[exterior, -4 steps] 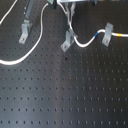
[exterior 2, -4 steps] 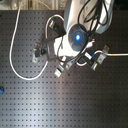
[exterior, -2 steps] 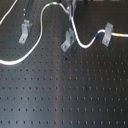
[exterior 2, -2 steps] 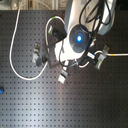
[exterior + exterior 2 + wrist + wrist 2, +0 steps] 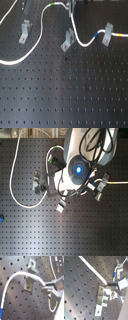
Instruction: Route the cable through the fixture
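Spreading across every view is the black perforated surface [image 5: 65, 95], and on it stand three small grey clip fixtures in a row. In the first exterior view the white cable [image 5: 42, 35] loops from the first exterior view's left, rises over the top and drops beside the middle fixture [image 5: 68, 40], then runs on through the far fixture [image 5: 106, 34], where blue and yellow marks show on it. The near fixture [image 5: 24, 31] stands clear of the cable, just beside its curve.

The step in hand looks like seating the cable in the middle fixture. To do it well, I judge the held stretch should be kept taut and lined up with the clip's slot, then lowered squarely so it slides between the prongs and does not ride over them; slack behind the hold could let it spring out.

The arm [image 5: 82, 163] reaches down from the top of the second exterior view, wrist bent over the middle of the row. In the first wrist view the gripper [image 5: 46, 286] has its jaws clamped on the cable at a red mark, just beside the fixture.
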Available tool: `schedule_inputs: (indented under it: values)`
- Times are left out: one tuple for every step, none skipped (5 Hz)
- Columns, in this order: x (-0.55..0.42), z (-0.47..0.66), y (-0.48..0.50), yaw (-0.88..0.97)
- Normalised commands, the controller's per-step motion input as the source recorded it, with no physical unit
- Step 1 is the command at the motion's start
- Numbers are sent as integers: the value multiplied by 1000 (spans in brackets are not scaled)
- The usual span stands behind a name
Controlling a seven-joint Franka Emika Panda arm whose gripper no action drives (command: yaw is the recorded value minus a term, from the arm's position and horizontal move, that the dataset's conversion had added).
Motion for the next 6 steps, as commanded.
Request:
schedule_inputs:
  values:
    - [-35, 179, 417, 437]
    - [121, 140, 207, 260]
    - [147, 266, -37, 169]
    - [18, 387, -186, 49]
    - [-20, 408, -55, -91]
    - [-145, 456, -14, -120]
